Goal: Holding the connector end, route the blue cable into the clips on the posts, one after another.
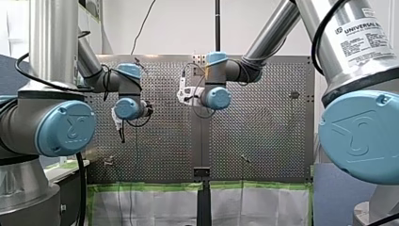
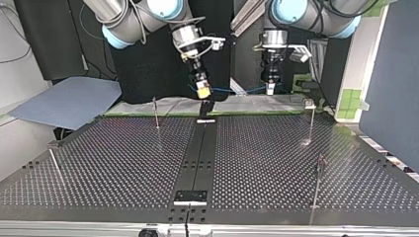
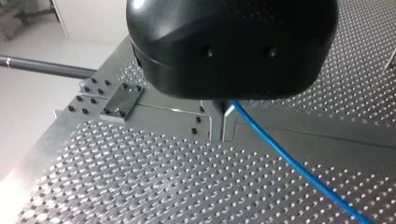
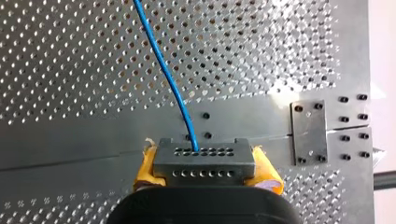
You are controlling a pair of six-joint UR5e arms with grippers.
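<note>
In the right wrist view my right gripper (image 4: 203, 173) is shut on the grey connector block (image 4: 203, 160), with a yellow pad on each side of it. The blue cable (image 4: 164, 65) leaves the connector and runs ahead over the perforated plate. In the left wrist view my left gripper (image 3: 222, 125) has its metal fingers shut on the blue cable (image 3: 289, 161), which trails away beside them. In the top view both grippers hang above the table's far edge: my right gripper (image 2: 203, 93) left of centre, my left gripper (image 2: 269, 88) to its right, with the cable (image 2: 237, 90) slung between them.
Thin posts with clips stand on the perforated table (image 2: 123, 163): one at the far left (image 2: 155, 112), one at the near left (image 2: 53, 160), one at the far right (image 2: 312, 121), one at the near right (image 2: 318, 180). A dark centre strip (image 2: 197, 153) runs down the middle.
</note>
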